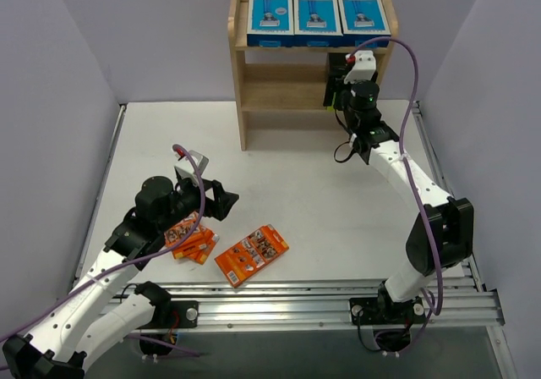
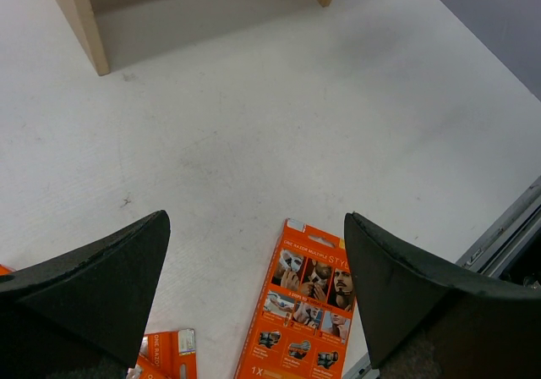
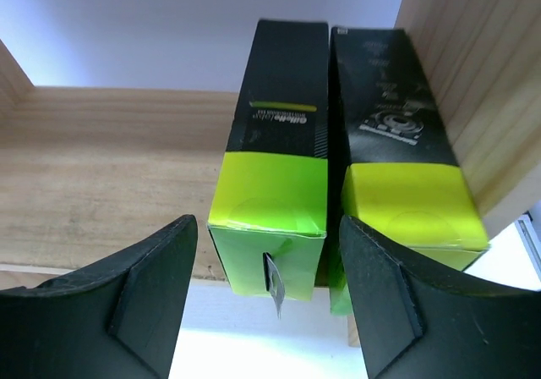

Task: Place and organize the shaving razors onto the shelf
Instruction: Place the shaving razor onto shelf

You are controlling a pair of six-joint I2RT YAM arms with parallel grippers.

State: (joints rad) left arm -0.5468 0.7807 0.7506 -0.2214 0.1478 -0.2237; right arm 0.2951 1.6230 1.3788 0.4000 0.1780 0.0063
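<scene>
**Right jaws loose around a lime box on the middle tier; left jaws wide above the orange packs**

The right gripper [image 3: 266, 222] has its jaws partway apart, one finger on each side of the left black-and-lime box [image 3: 275, 184]. In the right wrist view a narrow gap shows between each finger and the box's sides. The fingers therefore look clear of it and grip nothing, and the box stands on its own. The right black-and-lime box [image 3: 406, 184] stands just beside it, close against the side panel of the shelf [image 3: 101, 167]. Both are upright at the right end of the middle tier, lime ends facing out and slightly over the front edge. Pairing them in that corner reads as sorting by kind, and it leaves the rest of the tier bare for other stock.

The left gripper [image 2: 255, 216] hangs above the table [image 2: 254, 100] with its jaws spread very wide, holding nothing. An orange pack [image 2: 300, 311] lies flat on the table below the gap between the fingers, and a second orange pack [image 2: 165, 354] lies near the left finger. That wide stance probably suits a broad, flat pack, which would have to be taken by its edges.

Farther out, the top view shows three blue-and-white boxes [image 1: 316, 15] in a row across the top tier, faces forward. The orange packs lie near the front of the table, well apart from the shelf, and are not yet shelved.
</scene>
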